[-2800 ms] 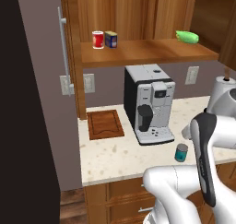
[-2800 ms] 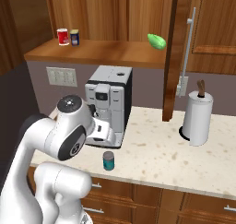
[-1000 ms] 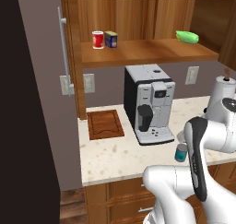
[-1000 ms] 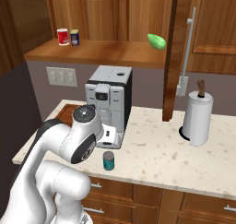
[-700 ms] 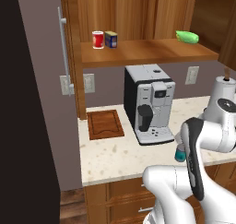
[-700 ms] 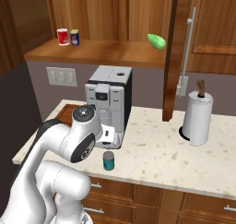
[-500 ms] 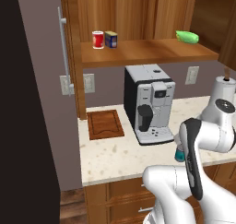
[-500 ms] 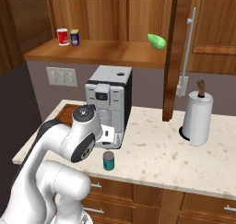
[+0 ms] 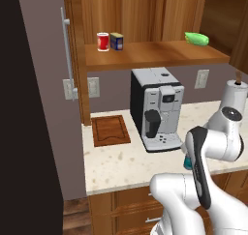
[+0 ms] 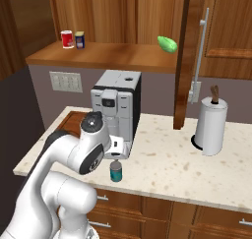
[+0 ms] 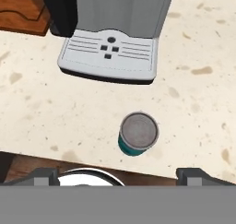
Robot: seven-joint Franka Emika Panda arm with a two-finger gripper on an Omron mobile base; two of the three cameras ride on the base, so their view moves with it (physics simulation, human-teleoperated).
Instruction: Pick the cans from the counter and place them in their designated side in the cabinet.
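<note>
Pincer wide apart, empty, above upright teal grey-lidded can on beige speckled stone surface.

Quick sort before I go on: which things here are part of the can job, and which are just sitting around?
Part of the job:
teal can, on the counter
dark blue can, on the cabinet shelf
gripper, open above the teal can

Just sitting around:
red can
coffee machine
cutting board
green object
paper towel holder

coffee machine: upright | cutting board: flat, left of it | paper towel roll: right | red can: upright
</note>
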